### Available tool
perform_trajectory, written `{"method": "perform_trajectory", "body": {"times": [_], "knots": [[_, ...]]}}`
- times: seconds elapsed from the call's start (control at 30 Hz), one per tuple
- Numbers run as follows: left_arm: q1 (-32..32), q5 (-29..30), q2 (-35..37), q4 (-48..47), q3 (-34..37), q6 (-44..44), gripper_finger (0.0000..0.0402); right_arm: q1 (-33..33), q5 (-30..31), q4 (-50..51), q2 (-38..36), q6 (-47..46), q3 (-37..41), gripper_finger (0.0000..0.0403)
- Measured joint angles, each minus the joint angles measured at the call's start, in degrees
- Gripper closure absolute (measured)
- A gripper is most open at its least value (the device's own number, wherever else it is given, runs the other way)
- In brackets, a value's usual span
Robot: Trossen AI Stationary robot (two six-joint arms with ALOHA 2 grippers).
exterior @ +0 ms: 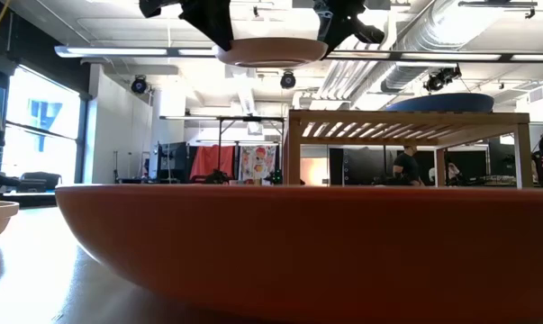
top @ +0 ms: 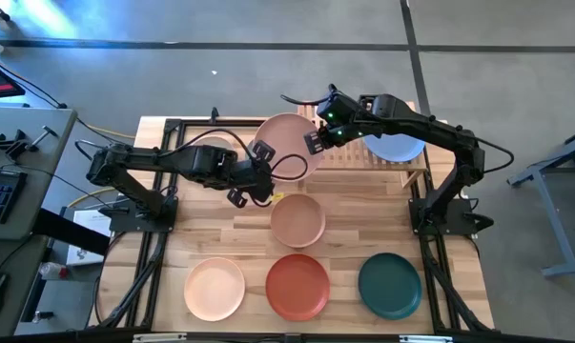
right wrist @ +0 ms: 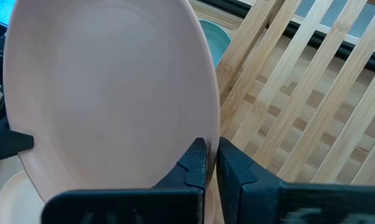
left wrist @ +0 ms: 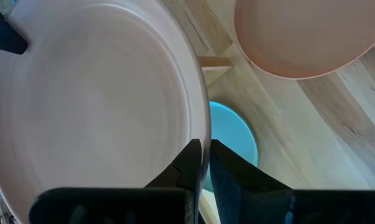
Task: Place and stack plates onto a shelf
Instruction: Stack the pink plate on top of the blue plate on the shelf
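Observation:
A pink plate (top: 287, 143) hangs in the air between both grippers, level, over the left end of the slatted wooden shelf (top: 363, 160). In the low view the pink plate (exterior: 271, 49) is higher than the shelf top (exterior: 406, 121). My left gripper (top: 261, 157) is shut on its left rim and my right gripper (top: 316, 140) on its right rim. A blue plate (top: 400, 149) lies on the shelf's right half. A pale teal plate (left wrist: 232, 134) lies on the table below the held plate. My left gripper pinches the pink plate's rim (left wrist: 199, 134) between its two fingers, coming steeply down from the table's left, one finger inside the rim and one outside. The plate is lifted clear. My right gripper pinches the opposite rim (right wrist: 211, 134) the same way, steeply down from the right.
On the table sit a tan-pink plate (top: 297, 219) near the middle and, along the near edge, a peach plate (top: 215, 288), an orange-red plate (top: 297, 286) and a dark green plate (top: 389, 284). The shelf's left half (right wrist: 299, 93) shows bare slats.

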State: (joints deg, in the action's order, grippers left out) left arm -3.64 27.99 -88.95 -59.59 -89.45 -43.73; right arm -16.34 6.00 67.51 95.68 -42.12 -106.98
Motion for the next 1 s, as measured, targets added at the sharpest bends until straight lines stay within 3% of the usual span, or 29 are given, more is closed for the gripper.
{"method": "perform_trajectory", "body": {"times": [0.3,0.7,1.0], "knots": [[0.0,-2.2,0.0,-0.2,0.0,5.9,0.0364,0.0,-0.2,0.1,0.0,-1.0,0.0,0.0402],[0.6,-3.9,0.0,-0.5,0.0,14.6,0.0282,0.0,-0.2,0.7,0.0,-1.5,0.0,0.0402],[0.5,-4.4,0.0,-0.9,0.0,19.5,0.0284,0.0,0.4,1.7,0.0,-1.6,0.0,0.0402]]}}
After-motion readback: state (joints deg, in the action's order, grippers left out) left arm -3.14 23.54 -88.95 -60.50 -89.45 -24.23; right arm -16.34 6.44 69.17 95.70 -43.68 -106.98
